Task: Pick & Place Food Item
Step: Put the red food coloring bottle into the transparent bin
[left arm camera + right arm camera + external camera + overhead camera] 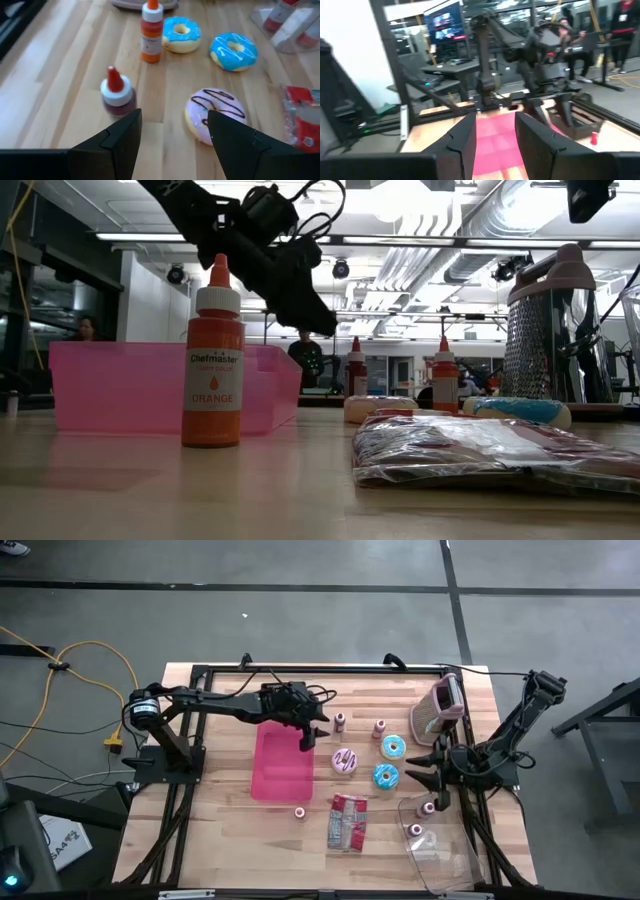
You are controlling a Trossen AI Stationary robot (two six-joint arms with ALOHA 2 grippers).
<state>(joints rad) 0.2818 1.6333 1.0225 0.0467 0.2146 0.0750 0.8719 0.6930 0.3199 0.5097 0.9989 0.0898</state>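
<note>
wood planks make up the table (220, 830) under me, with grey floor all round it. biggest thing on it is the pink tray (283, 765), lying left of the middle. near the right front corner lies a clear plastic container (440, 845) with small bottles in it, and a metal grater (440, 712) stands at the far right.

my left gripper (308, 732) hangs over the tray's far right corner, fingers about half open and holding nothing. straight past them lies the pink-frosted donut (215, 115) with chocolate drizzle, just beside the tray's right edge. a red-capped bottle (117, 93) stands close on one side of it (near enough to crowd my fingers), and an orange-capped bottle (151, 32) stands farther back, near the first blue donut (181, 34). the second blue donut (233, 51) lies apart from it, closer to the pink one.

a foil snack packet (347, 821) lies toward the front, below the donuts, with an orange food-colouring bottle (212, 360) standing off its left side.

my right gripper (425, 772) waits high by the right edge, next to the nearer blue donut, fingers partly apart and empty.
</note>
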